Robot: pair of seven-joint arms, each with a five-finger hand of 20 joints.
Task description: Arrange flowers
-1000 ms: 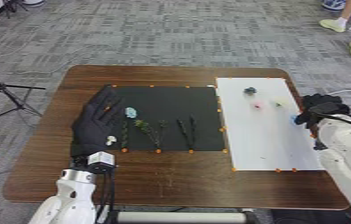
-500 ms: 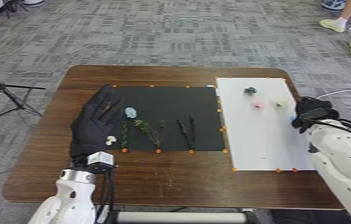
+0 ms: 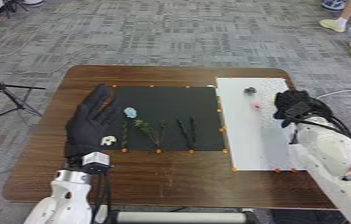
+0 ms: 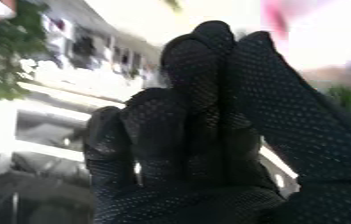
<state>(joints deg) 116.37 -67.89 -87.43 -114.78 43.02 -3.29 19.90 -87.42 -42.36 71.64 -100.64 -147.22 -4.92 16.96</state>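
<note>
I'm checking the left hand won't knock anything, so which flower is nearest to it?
The white one, right beside the left hand. The light-blue one lies a little farther off, on the black mat.

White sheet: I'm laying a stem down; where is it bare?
Bare: the near half of the white sheet, between its left edge and the right arm. Crowded: its far half, with dark flower, pink flower and right hand.
</note>
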